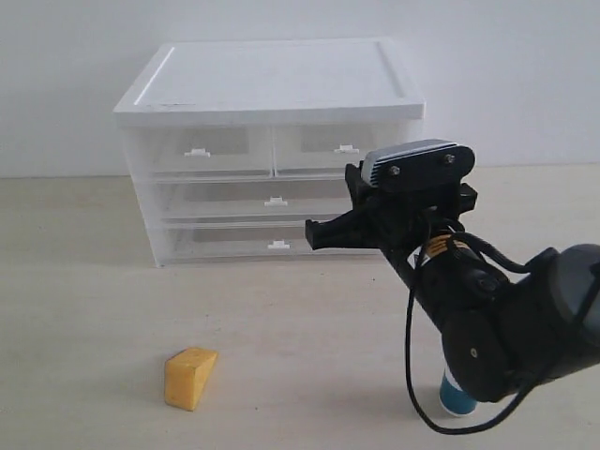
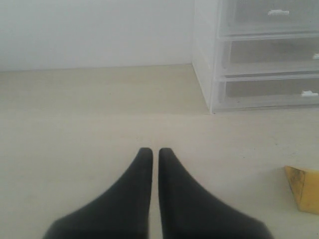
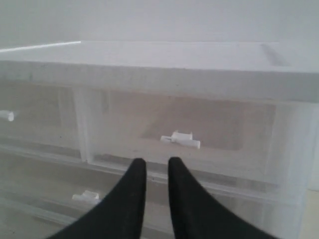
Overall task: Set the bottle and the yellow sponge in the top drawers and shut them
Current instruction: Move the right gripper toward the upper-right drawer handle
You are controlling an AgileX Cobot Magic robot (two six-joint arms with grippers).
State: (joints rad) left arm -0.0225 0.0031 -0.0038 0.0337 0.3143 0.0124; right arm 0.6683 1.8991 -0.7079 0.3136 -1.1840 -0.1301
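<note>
The white-topped cabinet [image 1: 272, 84] stands at the back with both top drawers shut: the left one [image 1: 202, 155] and the right one [image 1: 323, 150]. The yellow sponge [image 1: 190, 377] lies on the table at the front left; its edge [image 2: 304, 189] shows in the left wrist view. Only the bottom of the bottle [image 1: 457, 398] shows, behind the right arm. My right gripper [image 1: 314, 234] [image 3: 155, 162] hovers slightly open and empty just before the right top drawer [image 3: 224, 124], below its white handle [image 3: 180, 140]. My left gripper [image 2: 155, 150] is shut over bare table.
Two full-width clear drawers [image 1: 272, 202] sit shut under the top pair. A white wall runs behind the cabinet. The right arm's bulky dark body [image 1: 525, 328] fills the front right corner, above the bottle.
</note>
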